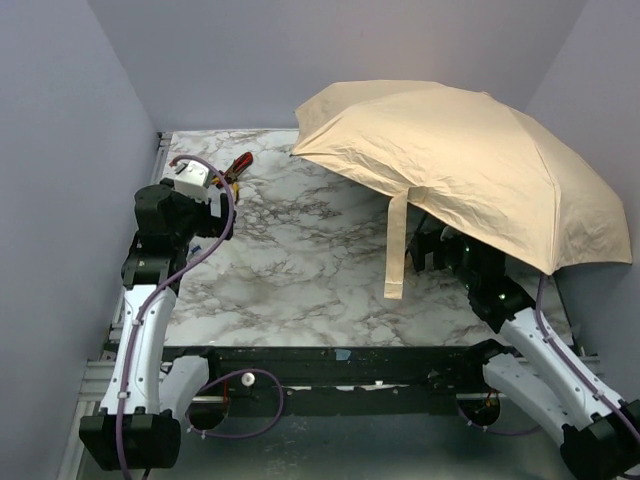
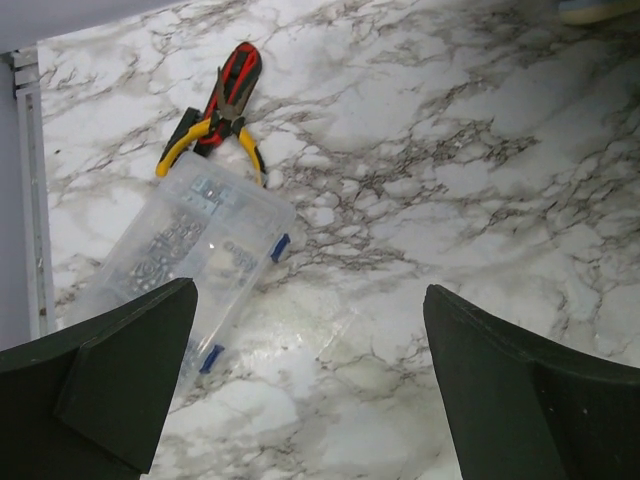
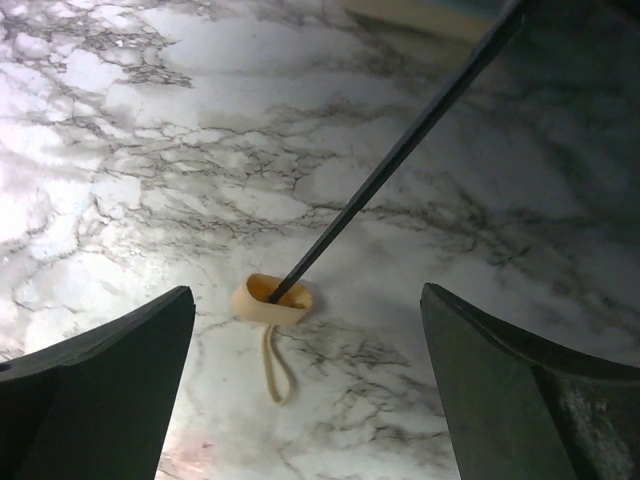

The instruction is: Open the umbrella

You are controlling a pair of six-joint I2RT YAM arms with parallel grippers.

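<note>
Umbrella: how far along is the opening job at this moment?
Done: the umbrella is spread wide, its handle resting on the table. In hand: nothing; the right end effector stands open above the handle, gripping nothing. Left: seemingly only pulling that arm clear.

No legible text; plastic box (image 2: 190, 250) marking unreadable

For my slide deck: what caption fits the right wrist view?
Right arm's open fingers frame the umbrella's beige handle knob on the marble table, black shaft slanting upward.
</note>
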